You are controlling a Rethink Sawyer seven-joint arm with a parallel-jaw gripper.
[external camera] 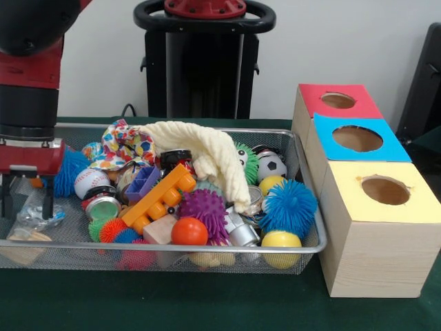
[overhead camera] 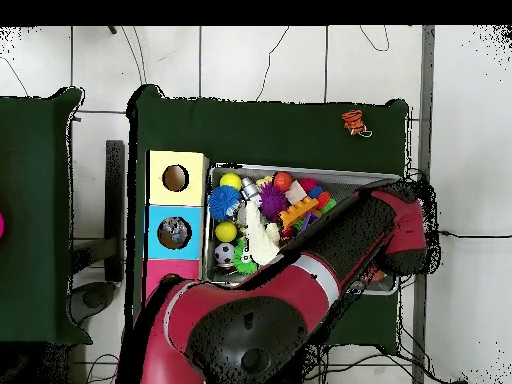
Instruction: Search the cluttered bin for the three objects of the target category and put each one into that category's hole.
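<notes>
The silver wire-mesh bin (external camera: pixel 165 249) sits on the green table, packed with toys; in the overhead view its rim (overhead camera: pixel 300 170) shows beside the boxes. The blue-surround hole (external camera: pixel 357 138) is in the middle of three wooden boxes to the bin's right, and also shows in the overhead view (overhead camera: pixel 174 232). My gripper (external camera: pixel 27 207) hangs over the bin's left end. It is open, with its fingers reaching down on either side of a clear plastic packet (external camera: pixel 36 215). In the overhead view my arm (overhead camera: pixel 340 245) covers the gripper and that end of the bin.
The bin holds a cream cloth (external camera: pixel 207 155), a blue spiky ball (external camera: pixel 288 205), a purple spiky ball (external camera: pixel 204 209), an orange ball (external camera: pixel 189 232), a soccer ball (external camera: pixel 271 165), a baseball (external camera: pixel 91 182) and an orange block toy (external camera: pixel 160 196). The red-surround hole (external camera: pixel 337 101) and the yellow-surround hole (external camera: pixel 384 190) flank the blue one.
</notes>
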